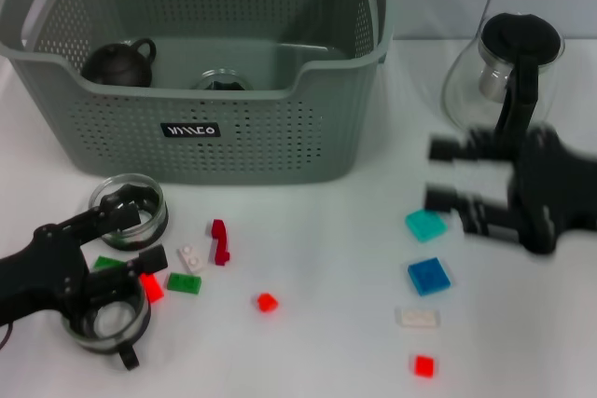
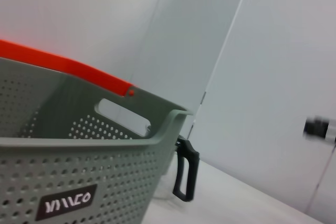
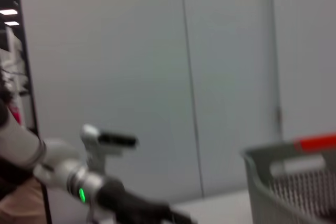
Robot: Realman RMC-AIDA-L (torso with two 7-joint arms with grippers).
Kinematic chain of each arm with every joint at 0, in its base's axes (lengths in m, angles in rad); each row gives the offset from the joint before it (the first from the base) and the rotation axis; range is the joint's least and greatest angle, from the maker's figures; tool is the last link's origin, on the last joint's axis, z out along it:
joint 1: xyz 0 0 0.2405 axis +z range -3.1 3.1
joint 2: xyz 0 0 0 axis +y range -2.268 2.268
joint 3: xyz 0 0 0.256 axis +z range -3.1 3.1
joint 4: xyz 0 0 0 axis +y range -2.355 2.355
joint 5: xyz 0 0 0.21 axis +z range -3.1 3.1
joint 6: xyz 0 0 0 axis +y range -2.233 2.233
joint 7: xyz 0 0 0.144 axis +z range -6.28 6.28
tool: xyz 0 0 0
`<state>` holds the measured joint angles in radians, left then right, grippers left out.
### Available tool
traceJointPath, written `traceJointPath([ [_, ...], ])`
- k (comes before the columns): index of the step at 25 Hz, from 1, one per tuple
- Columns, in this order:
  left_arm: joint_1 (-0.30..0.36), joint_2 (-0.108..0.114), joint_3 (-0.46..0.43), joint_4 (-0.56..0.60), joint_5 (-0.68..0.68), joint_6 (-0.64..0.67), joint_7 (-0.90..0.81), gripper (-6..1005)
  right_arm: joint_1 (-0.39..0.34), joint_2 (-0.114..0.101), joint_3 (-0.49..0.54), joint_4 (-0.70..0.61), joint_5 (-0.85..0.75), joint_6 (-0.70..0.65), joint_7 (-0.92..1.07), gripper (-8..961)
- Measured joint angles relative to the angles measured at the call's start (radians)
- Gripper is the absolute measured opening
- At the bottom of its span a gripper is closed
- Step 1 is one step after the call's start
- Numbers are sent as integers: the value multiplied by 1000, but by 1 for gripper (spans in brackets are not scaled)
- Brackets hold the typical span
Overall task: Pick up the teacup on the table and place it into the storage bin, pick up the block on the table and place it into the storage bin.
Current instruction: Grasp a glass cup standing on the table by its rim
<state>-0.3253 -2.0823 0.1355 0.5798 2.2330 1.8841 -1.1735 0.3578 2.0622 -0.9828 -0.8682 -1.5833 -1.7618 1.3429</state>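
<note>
Left claw (image 1: pixel 131 244) low over bench (image 1: pixel 317 323), fingers spread, glass teacup (image 1: pixel 107 316) just beneath. Cup looks light, slick, breakable; rim or handle probably safest hold. Right claw (image 1: pixel 448 174) spread, blurred, hovering near teal block (image 1: pixel 425 224). Storage bin (image 1: pixel 201 128) behind.

Nine-odd blocks (image 1: pixel 429 276) (two glass teacups (image 1: pixel 131 207)), one bin (image 1: pixel 280 137).

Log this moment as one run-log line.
left gripper: open, over small blocks | right gripper: open, above teal block | storage bin: holds black teapot
</note>
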Motion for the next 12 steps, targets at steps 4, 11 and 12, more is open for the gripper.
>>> traceJointPath([
  [4, -6, 10, 37, 68, 17, 58, -82, 806, -30, 8, 38, 102, -103, 8, -98, 536],
  [11, -52, 32, 204, 396, 21, 162, -437, 806, 38, 6, 58, 200, -179, 30, -79, 536],
  [12, -63, 34, 241, 446, 21, 160, -480, 806, 45, 8, 58, 200, -188, 33, -84, 568],
])
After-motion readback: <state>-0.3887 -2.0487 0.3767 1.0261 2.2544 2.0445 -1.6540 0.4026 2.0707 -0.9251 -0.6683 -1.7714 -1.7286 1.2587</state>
